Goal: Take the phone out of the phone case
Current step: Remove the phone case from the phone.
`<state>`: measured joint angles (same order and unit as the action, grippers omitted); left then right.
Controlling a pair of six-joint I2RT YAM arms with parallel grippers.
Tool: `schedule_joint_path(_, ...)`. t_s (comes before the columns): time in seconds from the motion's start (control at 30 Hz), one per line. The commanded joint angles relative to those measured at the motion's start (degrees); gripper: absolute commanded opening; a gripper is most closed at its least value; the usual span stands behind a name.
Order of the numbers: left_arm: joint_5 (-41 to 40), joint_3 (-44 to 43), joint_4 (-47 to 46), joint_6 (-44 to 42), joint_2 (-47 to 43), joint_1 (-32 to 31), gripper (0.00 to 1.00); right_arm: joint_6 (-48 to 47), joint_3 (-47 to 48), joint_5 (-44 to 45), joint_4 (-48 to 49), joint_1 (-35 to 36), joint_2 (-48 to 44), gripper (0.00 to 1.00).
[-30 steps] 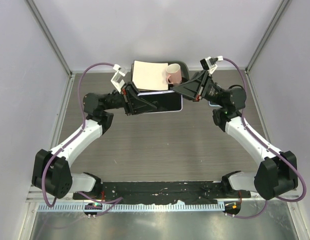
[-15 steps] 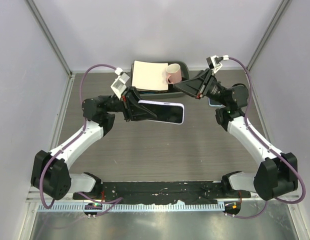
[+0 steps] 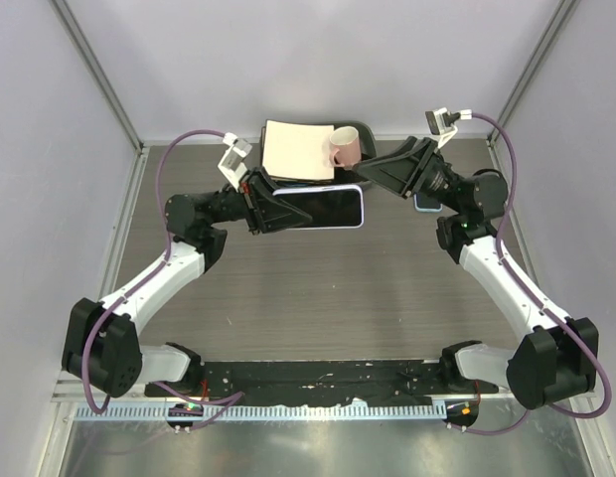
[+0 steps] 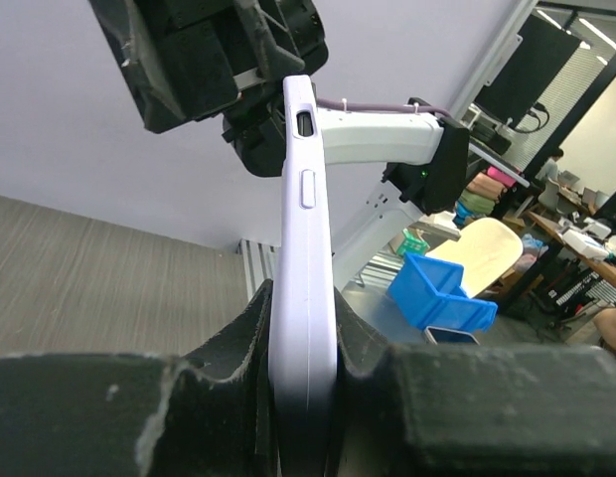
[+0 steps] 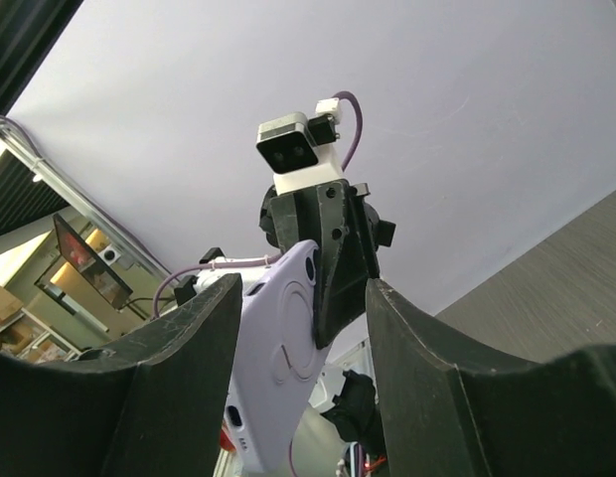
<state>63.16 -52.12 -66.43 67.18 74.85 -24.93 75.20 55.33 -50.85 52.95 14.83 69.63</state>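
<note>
1 lilac-cased phone clenched in left tool, right tool released, 2 fingers spread, 1 pink mug behind

A lilac phone case, a pink mug, purple cables and a grey wood-grained desk are seen.

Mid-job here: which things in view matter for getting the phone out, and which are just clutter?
Job: phone; phone case, gripped by left pincer; open right pincer.
Lying about: pink mug; beige pad; dark tray behind.
</note>
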Motion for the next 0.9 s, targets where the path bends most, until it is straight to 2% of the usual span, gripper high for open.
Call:
schedule_joint_path(0.0,-5.50,-0.53,-1.86,-0.29,-1.72,0.84,0.00,4.78,1.01,0.14,7.86,-0.33,-1.86,0.58)
schedule_joint_path(0.4,-6.90,-1.14,-1.94,-0.47,0.03,1.20,0.00,5.13,-0.93,0.84,8.49,0.81,-1.86,0.45)
schedule_joint_path(0.67,-6.73,-1.58,-2.03,-0.29,0.82,1.20,0.00,4.26,-0.66,1.37,7.52,1.52,-1.25,0.43)
schedule_joint_path(0.87,-6.38,-1.85,-2.21,-0.21,1.18,1.20,0.00,3.55,-0.66,1.72,6.12,1.78,-0.98,0.37)
